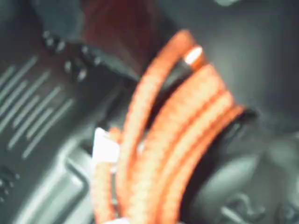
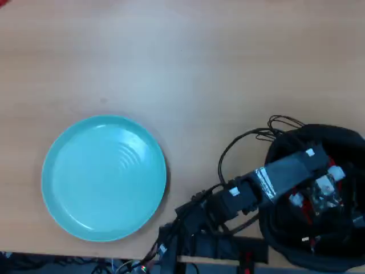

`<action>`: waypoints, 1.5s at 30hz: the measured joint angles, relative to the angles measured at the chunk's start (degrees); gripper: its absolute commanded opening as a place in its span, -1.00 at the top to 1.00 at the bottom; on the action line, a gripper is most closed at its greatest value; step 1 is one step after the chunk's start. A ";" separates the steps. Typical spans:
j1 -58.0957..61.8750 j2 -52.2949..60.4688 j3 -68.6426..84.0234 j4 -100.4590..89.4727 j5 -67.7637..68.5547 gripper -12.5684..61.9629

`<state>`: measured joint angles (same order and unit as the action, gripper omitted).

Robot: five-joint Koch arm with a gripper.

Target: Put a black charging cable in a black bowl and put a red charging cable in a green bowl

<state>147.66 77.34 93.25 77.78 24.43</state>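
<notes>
The red charging cable fills the blurred wrist view as a bundle of orange-red strands with a white tie, running between the dark jaws. In the overhead view my gripper hangs inside the black bowl at the lower right, and bits of the red cable show beside it. The gripper looks shut on the red cable. The green bowl sits at the lower left, with nothing in it. The black charging cable is hidden or out of view.
The arm reaches in from the bottom edge, and its thin black wires loop over the table left of the black bowl. Bare wooden table fills the upper half of the overhead view.
</notes>
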 measured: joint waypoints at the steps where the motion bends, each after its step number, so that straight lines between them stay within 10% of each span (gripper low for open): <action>1: 0.00 -0.35 0.00 -0.09 0.00 -0.01; 6: 0.00 -1.76 -0.09 -0.18 0.00 0.10; 11: 0.09 -2.46 -0.26 -0.18 0.09 0.92; 45: -3.69 29.88 -1.14 -2.29 -0.18 0.84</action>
<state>143.96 107.23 92.11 75.50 24.26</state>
